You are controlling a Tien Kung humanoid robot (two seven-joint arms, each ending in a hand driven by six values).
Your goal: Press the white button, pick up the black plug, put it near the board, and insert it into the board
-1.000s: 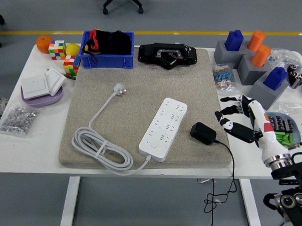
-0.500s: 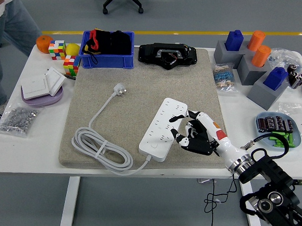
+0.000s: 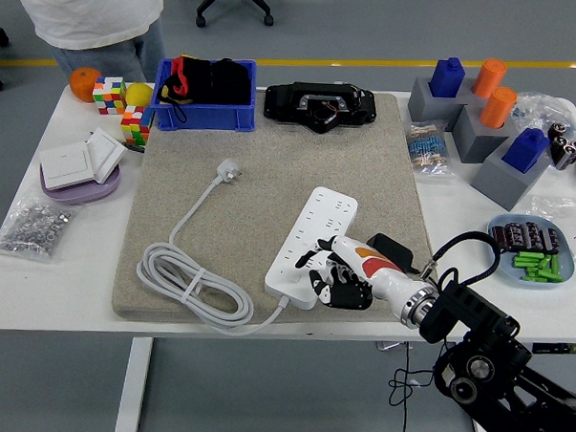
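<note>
The white button (image 3: pixel 292 271) sits at the near end of the white power strip (image 3: pixel 312 245) on the grey mat (image 3: pixel 271 158), and the right hand (image 3: pixel 335 277), which a second ago hung off to the right over the surface (image 3: pixel 37 282), has swept in across the strip's near end, fingers curled and holding nothing, fingertips just beside the button. That suggests the press is under way or about to land. The black plug (image 3: pixel 394 251) lies untouched just right of the strip, partly behind the wrist, while a person in a white shirt (image 3: pixel 87 11) has come up to the far left corner.
</note>
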